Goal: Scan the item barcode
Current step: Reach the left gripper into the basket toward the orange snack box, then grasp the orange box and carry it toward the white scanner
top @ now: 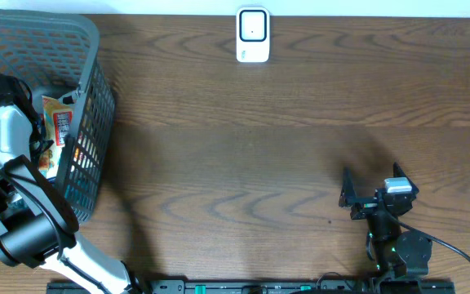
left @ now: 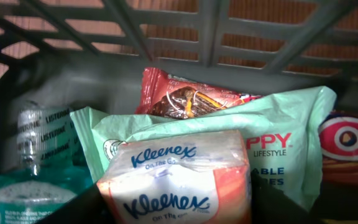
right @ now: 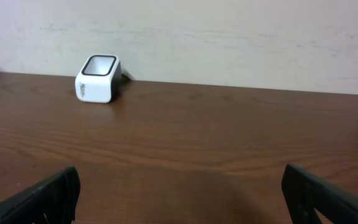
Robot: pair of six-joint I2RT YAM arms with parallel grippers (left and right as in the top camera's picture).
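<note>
Two arms at a brown wooden table (top: 259,147). The left arm reaches down into a grey plastic basket (top: 96,122) at the table's far left corner.

Left wrist view, inside the basket:
- Tissue pack (left: 176,180), front and centre, clear wrap over white and orange. "Kleenex" is printed twice in blue script. It sits between the dark fingers (left: 272,208) of the left gripper (left: 176,214), one finger close on each side. Cannot tell whether they press the pack or only flank it.
- Green wipes pack (left: 291,124) directly behind the tissues and leaning on them. Readable fragments: "PPY", "LIFESTYLE", "ABLE". The rest is covered.
- Red snack packet (left: 179,99) behind the green pack, against the basket wall. Its print is not legible.
- Mouthwash bottle (left: 36,162) at the left, clear with teal liquid. "LISTERINE" is readable on the label.
- Red-and-white packet (left: 350,143) at the right edge with a round emblem. Its writing is cut off.

No barcode is visible on any item from this angle.

Scanner (top: 252,34): a white block with a dark window, at the far edge of the table near the middle, against the pale wall (right: 229,37). It is well apart from the basket, and no writing on it can be read.

Right gripper (right: 180,177): low over the near right part of the table, fingers spread wide with nothing between them, facing the scanner.
</note>
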